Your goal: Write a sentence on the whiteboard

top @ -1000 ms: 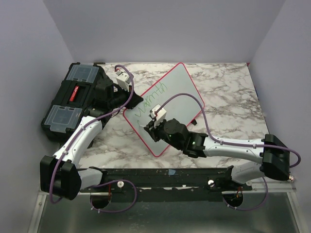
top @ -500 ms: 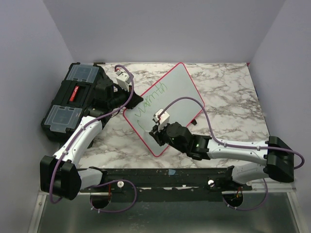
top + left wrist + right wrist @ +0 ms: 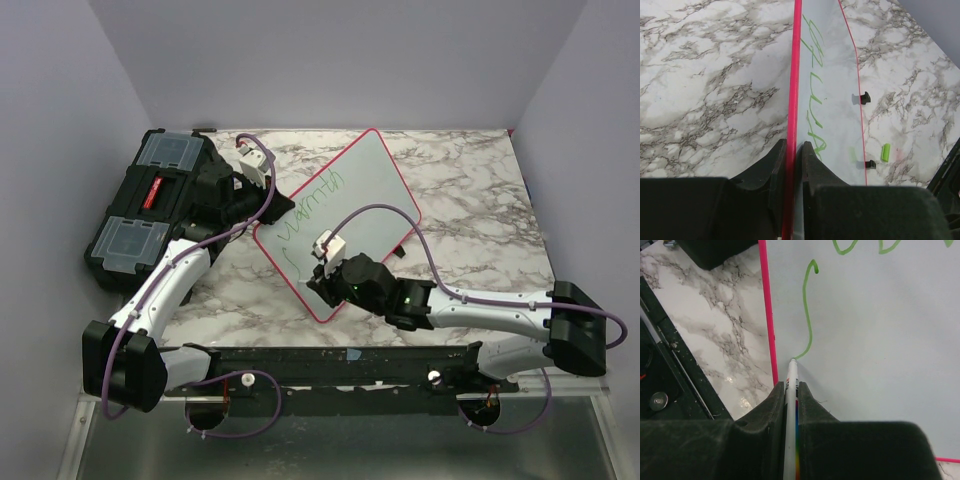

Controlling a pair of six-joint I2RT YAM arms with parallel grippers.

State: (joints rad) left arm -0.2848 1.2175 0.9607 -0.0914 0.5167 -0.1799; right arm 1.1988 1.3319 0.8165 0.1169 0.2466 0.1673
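Note:
The whiteboard [image 3: 365, 185] lies slantwise on the marble table, white with a red-pink rim. My left gripper [image 3: 264, 208] is shut on its left rim, seen close in the left wrist view [image 3: 792, 146] with the rim [image 3: 794, 75] between both fingers. One line of the green sentence [image 3: 316, 198] runs along the board [image 3: 812, 85]. My right gripper [image 3: 318, 276] hovers over the board's near-left corner, shut on a white marker [image 3: 791, 371]. The marker tip touches the board [image 3: 880, 340] at the end of a long curved green stroke [image 3: 807, 315] close to the rim.
A black toolbox [image 3: 150, 200] with clear lid compartments stands at the far left, behind my left arm. A green marker cap [image 3: 885, 152] lies on the marble beside the board. Two black feet [image 3: 865, 98] stick out at the board's edge. A black rail [image 3: 350, 358] runs along the near edge.
My right gripper has slid toward the board's near-left corner with the marker, drawing a new curved green stroke below the first line. The left gripper and board have stayed put.

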